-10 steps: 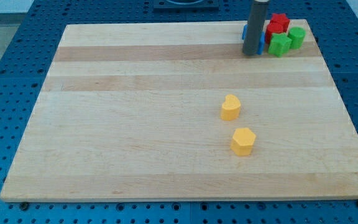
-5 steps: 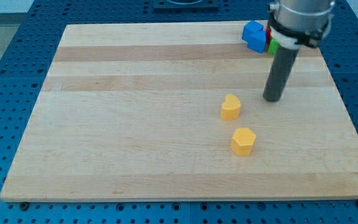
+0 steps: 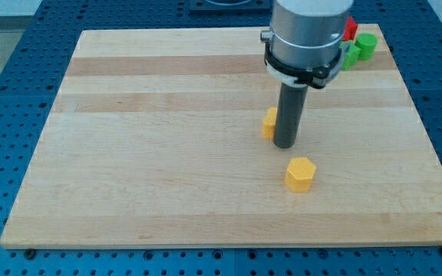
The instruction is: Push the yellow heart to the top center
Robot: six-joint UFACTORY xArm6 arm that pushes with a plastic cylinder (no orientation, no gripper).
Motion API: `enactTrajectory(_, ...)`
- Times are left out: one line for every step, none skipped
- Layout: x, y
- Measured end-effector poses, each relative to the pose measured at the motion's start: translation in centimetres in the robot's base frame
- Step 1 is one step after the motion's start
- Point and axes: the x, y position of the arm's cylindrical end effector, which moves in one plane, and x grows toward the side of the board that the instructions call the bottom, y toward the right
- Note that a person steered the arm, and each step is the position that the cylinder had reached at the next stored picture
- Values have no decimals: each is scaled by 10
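The yellow heart (image 3: 269, 122) lies right of the board's middle, partly hidden behind my rod; about its left half shows. My tip (image 3: 285, 144) rests on the board just below and right of the heart, touching or nearly touching it. A yellow hexagon block (image 3: 300, 174) lies a little below and right of the tip.
Green blocks (image 3: 361, 47) and a red block (image 3: 350, 29) sit at the board's top right corner, partly hidden by the arm's body. The wooden board (image 3: 129, 153) lies on a blue perforated table.
My tip has moved from the top right cluster down and left to the heart's lower right side. The heart has shifted slightly up and left. The blue block is now hidden by the arm.
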Motion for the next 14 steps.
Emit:
enactTrajectory(-20, -12)
enactTrajectory(-37, -22)
enactTrajectory(-55, -33)
enactTrajectory(-73, -42)
enactTrajectory(-86, -56)
enactTrajectory(-93, -69)
enactTrajectory(-107, -70)
enactTrajectory(-127, -70)
enactTrajectory(-144, -70)
enactTrajectory(-157, -70)
enactTrajectory(-174, -70)
enactTrajectory(-188, -70)
enactTrajectory(-200, -70)
enactTrajectory(-211, -71)
